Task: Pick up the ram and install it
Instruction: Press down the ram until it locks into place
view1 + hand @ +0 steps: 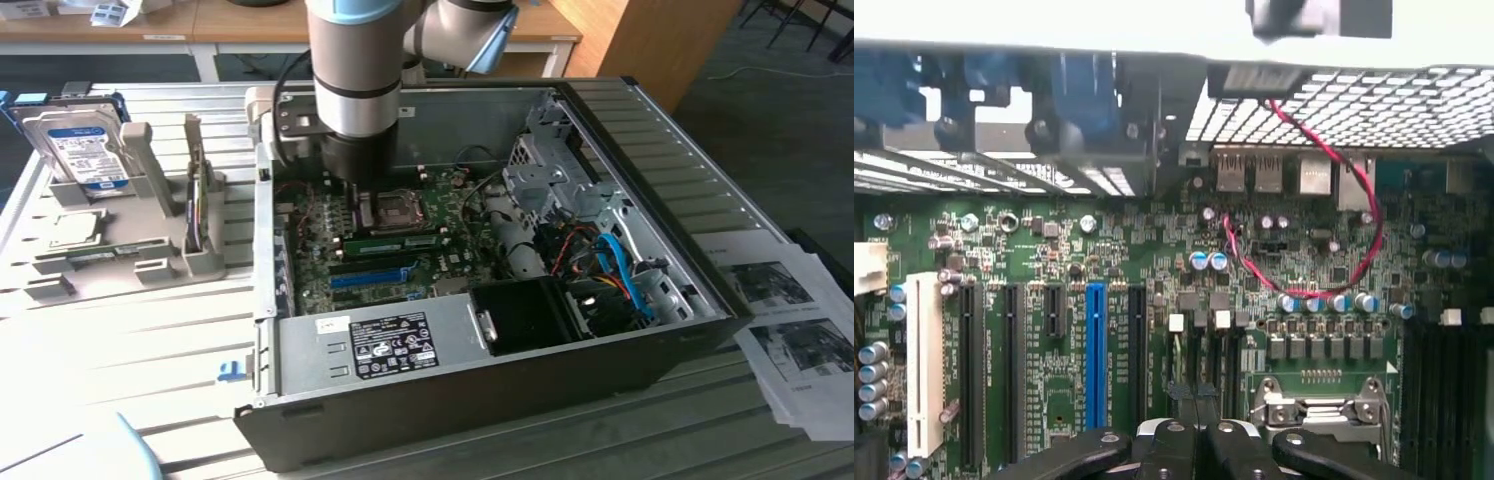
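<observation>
floor: dark carpet point(787, 70) | furniture: wooden desks point(254, 20), slatted white table point(147, 340)

So the exterior cam sits high up and off to one side, looking down at an angle into the open computer case point(467, 270) from a fair way back, with the slatted worktop point(134, 330) around it in frame. The wrist cam is way closer, down inside the case, facing the motherboard point(1154, 330) nearly straight on. Both catch that board: the blue slot point(1095, 340) sits lower centre-left for the wrist cam and mid-frame point(367, 277) outside.
</observation>
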Controlling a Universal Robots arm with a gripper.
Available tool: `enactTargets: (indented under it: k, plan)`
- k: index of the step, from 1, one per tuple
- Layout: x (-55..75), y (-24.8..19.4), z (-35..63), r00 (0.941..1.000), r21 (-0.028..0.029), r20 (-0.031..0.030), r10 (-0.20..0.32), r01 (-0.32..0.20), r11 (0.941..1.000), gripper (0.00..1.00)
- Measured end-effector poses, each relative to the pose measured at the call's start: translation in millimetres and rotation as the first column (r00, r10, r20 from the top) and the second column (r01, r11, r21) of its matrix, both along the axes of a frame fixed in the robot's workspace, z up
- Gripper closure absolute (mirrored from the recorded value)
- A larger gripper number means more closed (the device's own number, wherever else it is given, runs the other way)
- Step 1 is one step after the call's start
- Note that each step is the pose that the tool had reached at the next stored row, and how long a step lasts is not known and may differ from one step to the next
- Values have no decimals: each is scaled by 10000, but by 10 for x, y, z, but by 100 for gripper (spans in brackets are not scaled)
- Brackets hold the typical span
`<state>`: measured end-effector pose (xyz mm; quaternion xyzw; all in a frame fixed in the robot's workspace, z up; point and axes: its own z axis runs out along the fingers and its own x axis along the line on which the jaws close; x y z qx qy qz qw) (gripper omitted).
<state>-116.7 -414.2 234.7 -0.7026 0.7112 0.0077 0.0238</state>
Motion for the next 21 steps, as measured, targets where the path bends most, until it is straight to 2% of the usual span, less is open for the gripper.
enactTargets:
  k: [5, 21]
  plan:
    - [-59, 0, 0, 10000, 4, 31, -1, 1, 10000, 91]
    - [-92, 0, -7, 10000, 6, 36, 0, 0, 10000, 91]
